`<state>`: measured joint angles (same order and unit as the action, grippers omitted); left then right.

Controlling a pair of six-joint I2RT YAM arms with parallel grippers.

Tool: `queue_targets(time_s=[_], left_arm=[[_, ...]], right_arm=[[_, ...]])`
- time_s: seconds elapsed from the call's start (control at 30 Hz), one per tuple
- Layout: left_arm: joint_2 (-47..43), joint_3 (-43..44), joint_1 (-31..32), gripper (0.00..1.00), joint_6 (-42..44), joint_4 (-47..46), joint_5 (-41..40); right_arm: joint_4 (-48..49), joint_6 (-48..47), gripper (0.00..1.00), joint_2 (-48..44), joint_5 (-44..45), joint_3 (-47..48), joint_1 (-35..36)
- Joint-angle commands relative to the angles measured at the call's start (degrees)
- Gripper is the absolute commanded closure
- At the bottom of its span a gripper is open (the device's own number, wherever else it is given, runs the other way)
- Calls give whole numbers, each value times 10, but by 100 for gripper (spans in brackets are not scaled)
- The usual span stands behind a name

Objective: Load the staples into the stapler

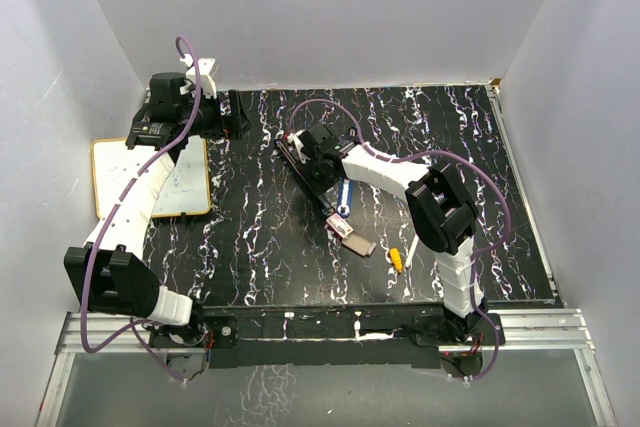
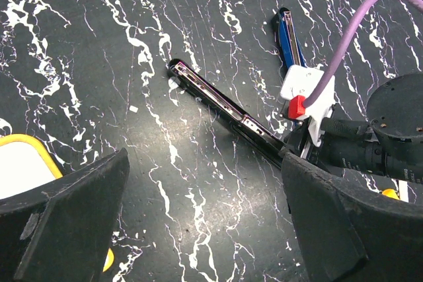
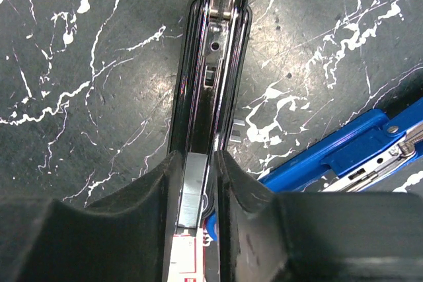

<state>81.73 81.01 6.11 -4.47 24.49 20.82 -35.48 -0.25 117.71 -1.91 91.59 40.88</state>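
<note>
On the black marbled table (image 1: 250, 237), my left gripper (image 2: 205, 156) hangs at ten o'clock, jaws spread wide and empty. My right gripper (image 3: 198, 156) stands nearly closed over the open black stapler (image 2: 218, 102), a silver strip (image 3: 190, 193) between its fingers (whether gripped, I cannot tell). The staples box (image 1: 341, 226) lies on the table at the stapler's five o'clock.

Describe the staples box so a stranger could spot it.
On the black marbled table, find the blue stapler near the middle. Nearer the arm bases lies the staples box: small, flat, red-and-white with a tan tray, shorter than that stapler, unlike the short yellow object and the white pen beside it.
</note>
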Motion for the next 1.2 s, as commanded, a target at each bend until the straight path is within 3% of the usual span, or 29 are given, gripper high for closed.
queue_targets(time_s=[0.0, 0.3, 0.5, 0.73, 1.17], left_arm=[[-31, 9, -3, 3, 9, 2, 8], [-21, -10, -3, 3, 4, -16, 23], [8, -52, 17, 9, 23, -73, 48], [38, -110, 20, 10, 18, -162, 73], [141, -131, 28, 14, -34, -223, 80]], right_arm=[[-3, -9, 69, -12, -7, 5, 1], [-5, -19, 60, -31, -16, 14, -4], [1, -49, 59, -69, -61, -18, -15], [64, -58, 70, -123, -108, -84, -53], [78, -63, 71, -76, -140, -66, -59]])
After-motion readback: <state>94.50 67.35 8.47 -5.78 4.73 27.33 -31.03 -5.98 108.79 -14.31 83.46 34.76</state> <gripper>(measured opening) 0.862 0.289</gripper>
